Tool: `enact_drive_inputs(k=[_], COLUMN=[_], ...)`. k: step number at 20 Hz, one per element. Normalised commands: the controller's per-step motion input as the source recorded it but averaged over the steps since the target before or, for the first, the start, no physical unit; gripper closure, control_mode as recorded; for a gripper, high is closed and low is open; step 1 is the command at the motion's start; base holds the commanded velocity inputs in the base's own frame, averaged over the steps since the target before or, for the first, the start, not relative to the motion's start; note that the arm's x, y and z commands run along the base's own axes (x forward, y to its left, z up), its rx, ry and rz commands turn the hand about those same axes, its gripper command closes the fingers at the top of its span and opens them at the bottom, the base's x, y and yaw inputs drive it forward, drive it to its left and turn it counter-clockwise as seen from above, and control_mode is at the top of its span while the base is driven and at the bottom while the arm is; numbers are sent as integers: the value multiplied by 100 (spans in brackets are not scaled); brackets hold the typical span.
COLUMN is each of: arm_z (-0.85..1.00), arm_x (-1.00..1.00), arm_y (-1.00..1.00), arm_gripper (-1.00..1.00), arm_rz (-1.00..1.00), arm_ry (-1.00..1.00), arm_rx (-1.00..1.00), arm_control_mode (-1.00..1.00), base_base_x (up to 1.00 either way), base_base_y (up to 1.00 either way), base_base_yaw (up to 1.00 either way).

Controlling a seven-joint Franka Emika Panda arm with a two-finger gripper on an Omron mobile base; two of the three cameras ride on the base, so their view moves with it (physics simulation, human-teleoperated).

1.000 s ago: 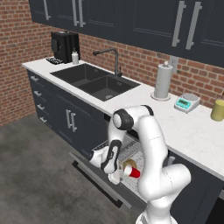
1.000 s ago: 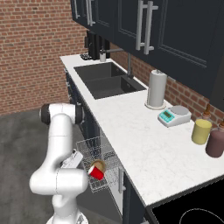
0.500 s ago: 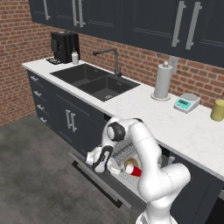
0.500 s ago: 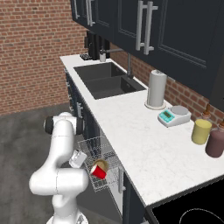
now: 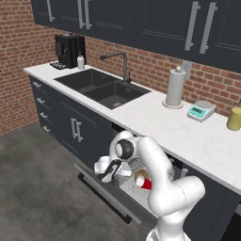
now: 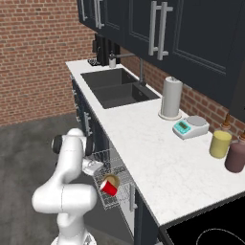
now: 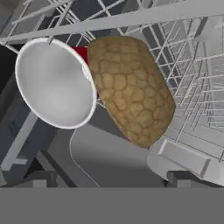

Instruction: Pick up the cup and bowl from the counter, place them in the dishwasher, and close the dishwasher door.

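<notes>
White glossy arm [image 5: 162,183], rounded segments, dark joint caps, dark-fingered pincer [image 5: 109,172].

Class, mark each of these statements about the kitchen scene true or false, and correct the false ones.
1. The red cup lies in the dishwasher rack. True.
2. The bowl sits on the counter. False: it is in the rack beside the cup.
3. The gripper is shut on the cup. False: it is open and holds nothing.
4. The dishwasher door is open. True.
5. A paper towel roll stands on the counter. True.
</notes>
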Motion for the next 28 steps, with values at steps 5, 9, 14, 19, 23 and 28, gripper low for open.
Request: enact_drive_inputs(k=[5,9,14,19,23,28], arm_z=[0,34,82,22,-61,-70], arm_x=[-8,-97,-98,-55,0,0], arm_y=[-69,-3,31,21,40,54], arm_gripper=[-100,-100,-100,-100,-100,-100], arm_rz=[2,15,11,1,0,0], arm_ry=[0,4,2,10,24,23], arm_rx=[12,43,43,45,35,33], arm_control_mode=[-100,-100,-100,-100,-100,-100], base_base_x=[0,0,0,0,0,0], base_base_y=[0,0,0,0,0,0], base_base_yaw=[0,0,0,0,0,0])
